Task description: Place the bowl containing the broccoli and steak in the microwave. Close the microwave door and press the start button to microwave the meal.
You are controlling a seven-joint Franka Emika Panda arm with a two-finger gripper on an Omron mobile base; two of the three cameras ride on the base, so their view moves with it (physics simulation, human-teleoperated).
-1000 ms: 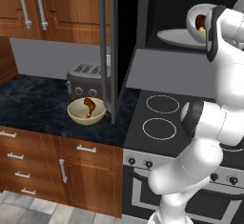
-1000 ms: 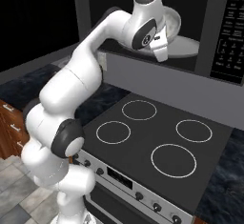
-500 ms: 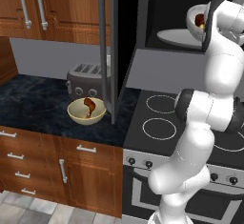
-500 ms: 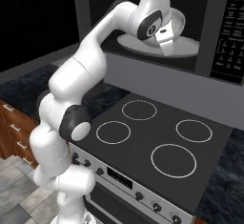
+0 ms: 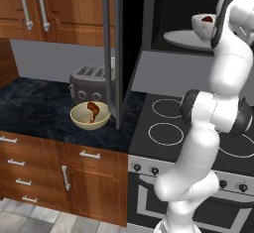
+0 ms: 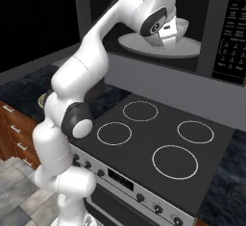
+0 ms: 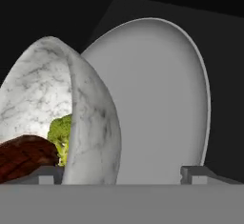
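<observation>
On the dark speckled worktop (image 5: 34,108) sit a grey four-slot toaster (image 5: 89,81) and a tan-yellow bowl holding a brown drumstick (image 5: 90,115), beside the wide black microwave door (image 5: 113,48) — swung open. Further right, inside the large black microwave (image 6: 144,8), the glossy white marbled bowl (image 7: 71,118) rests on the round pale turntable plate (image 7: 152,104), the tool's open fingers on either side of its wall. In it lie the dark reddish-brown steak (image 7: 26,156) and green broccoli (image 7: 61,135).

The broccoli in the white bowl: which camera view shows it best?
The hand view shows it best: the broccoli is a clear green clump beside the steak inside the bowl. In the left base view the bowl is small and only dark meat can be made out; in the right base view the arm covers the bowl's contents.
</observation>
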